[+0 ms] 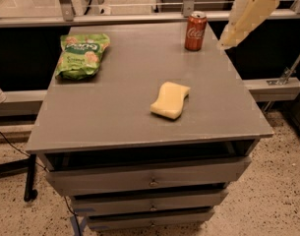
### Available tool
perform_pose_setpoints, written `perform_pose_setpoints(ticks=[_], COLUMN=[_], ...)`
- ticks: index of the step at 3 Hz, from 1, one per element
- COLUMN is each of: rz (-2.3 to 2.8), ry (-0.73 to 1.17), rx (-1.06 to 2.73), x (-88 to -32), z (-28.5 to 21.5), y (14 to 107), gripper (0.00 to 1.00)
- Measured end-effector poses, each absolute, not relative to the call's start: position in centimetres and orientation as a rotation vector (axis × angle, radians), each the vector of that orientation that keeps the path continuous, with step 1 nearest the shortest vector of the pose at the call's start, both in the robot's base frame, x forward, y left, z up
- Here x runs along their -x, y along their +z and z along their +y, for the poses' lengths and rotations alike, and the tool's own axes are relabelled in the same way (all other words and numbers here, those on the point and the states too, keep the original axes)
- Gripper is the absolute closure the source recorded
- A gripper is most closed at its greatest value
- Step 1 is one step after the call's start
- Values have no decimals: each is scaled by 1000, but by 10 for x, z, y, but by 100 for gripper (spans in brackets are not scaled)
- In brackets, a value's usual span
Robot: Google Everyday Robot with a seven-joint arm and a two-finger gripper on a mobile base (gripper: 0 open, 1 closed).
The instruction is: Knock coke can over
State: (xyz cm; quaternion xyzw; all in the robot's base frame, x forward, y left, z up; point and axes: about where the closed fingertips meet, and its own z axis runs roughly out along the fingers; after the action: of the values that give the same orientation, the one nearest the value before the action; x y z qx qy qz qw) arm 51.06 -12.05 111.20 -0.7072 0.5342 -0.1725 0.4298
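coke can [195,31] upright nr far-right corner of bench [115,112]. gripper [228,41] hangs at right edge by that corner, beside can, not touching it; can't tell if spread or closed. green bag [82,54] nr far-left corner, yellow sponge [170,100] mid-bench.

Red coke can [195,31] with white script and silver top, green bag [82,54] with white lettering, pale yellow sponge [170,100], grey surface [120,117], cream end effector [227,40] at upper right

Atop table [115,112], jaws just right of coke can [195,31]
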Motion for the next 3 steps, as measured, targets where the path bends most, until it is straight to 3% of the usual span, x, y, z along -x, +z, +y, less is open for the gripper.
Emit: perform_pose_setpoints(ticks=[3], rz=[1620], ry=[-247], rx=[1187], x=[-588], z=[-175], y=[1023], gripper=[0])
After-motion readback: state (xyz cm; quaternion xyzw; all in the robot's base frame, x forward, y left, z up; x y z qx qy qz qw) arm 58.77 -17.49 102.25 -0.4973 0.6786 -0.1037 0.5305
